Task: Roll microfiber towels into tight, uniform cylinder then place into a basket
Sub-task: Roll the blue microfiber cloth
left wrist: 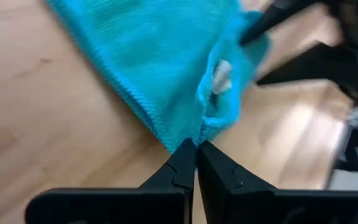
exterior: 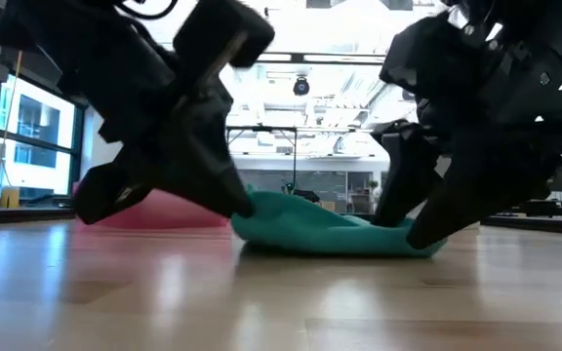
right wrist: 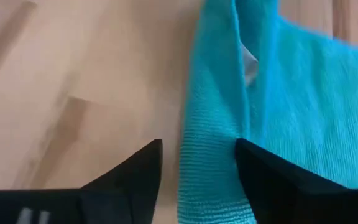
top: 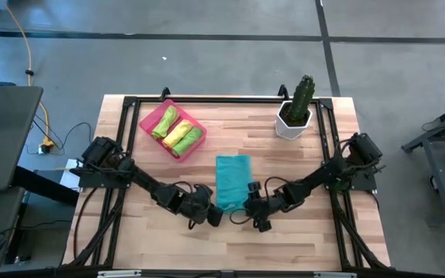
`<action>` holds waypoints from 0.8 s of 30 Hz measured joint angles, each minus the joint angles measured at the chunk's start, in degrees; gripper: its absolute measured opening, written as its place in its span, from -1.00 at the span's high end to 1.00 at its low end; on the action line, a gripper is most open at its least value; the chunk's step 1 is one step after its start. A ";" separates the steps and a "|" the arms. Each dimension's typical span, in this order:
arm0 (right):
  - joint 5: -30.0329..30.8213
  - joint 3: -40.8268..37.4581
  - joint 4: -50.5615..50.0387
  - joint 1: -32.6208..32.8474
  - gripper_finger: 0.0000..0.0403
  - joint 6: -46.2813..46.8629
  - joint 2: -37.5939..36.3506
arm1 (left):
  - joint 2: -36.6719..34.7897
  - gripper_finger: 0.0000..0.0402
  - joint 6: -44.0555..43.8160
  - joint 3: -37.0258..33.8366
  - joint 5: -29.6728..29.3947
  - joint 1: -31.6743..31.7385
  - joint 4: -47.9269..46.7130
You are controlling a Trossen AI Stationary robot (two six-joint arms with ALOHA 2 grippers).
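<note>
Teal towel (top: 232, 181) flat at table (top: 300, 232) centre, awaiting rolling. Left gripper (left wrist: 196, 163) closed, pinching its near corner; right gripper (right wrist: 199, 163) spread open, straddling the opposite near edge. Pink basket (top: 150, 123) at 10 o'clock, three rolls inside. Cactus pot (top: 293, 122) at 1 o'clock, well apart.

Light wood desk (top: 300, 232) w/ black frame rails along its edges. Lying directly on it: teal towel (top: 232, 180) near the middle, spread mostly flat, one near corner rumpled up. Pink basket (top: 151, 116) sits toward the far left corner, turned at an angle, w/ three rolled towels (top: 176, 132) inside, green and yellow. White pot w/ green cactus (top: 295, 110) stands upright toward the far right corner, well apart from the basket. Rest of the wood is bare planks.
</note>
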 joint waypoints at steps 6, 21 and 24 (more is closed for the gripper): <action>-0.31 0.07 -4.79 -1.17 0.36 4.79 0.04 | 0.00 0.98 0.77 0.00 -0.90 -0.54 1.83; -2.12 0.20 -5.75 -1.33 0.94 8.75 1.66 | 0.00 0.62 39.46 0.00 0.13 -0.47 -1.18; -2.56 0.17 -5.64 -1.34 0.97 10.98 1.67 | 0.00 0.46 47.84 0.00 -0.25 -0.40 -3.28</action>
